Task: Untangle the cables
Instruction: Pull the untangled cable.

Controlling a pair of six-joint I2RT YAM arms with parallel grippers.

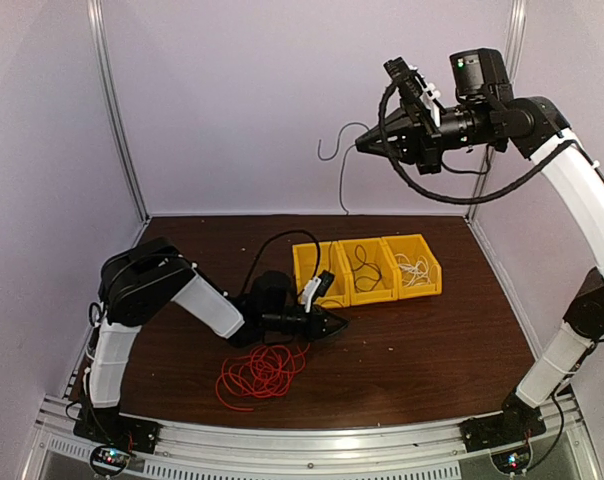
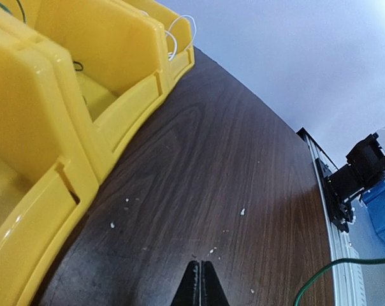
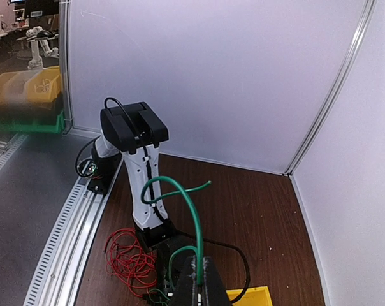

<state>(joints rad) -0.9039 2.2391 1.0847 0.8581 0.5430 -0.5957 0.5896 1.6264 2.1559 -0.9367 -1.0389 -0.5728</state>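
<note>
The red cable (image 1: 265, 372) lies in loose loops on the table in front of the left arm; it also shows in the right wrist view (image 3: 129, 261). The white cable (image 1: 414, 267) sits in the right yellow bin. My right gripper (image 1: 360, 147) is raised high and shut on a thin dark green cable (image 3: 199, 223), which curls above the fingers and hangs below (image 1: 342, 180). A dark wire loop (image 1: 365, 268) lies in the middle bin. My left gripper (image 1: 337, 323) is shut and empty, low over the table beside the left bin; its closed tips (image 2: 202, 268) pinch nothing.
Three yellow bins stand in a row at mid-table: left (image 1: 304, 252), middle (image 1: 354, 247), right (image 1: 419, 240). The left arm's black cord (image 1: 272, 245) arcs over the table. White walls enclose three sides. A metal rail (image 1: 282, 445) runs along the near edge.
</note>
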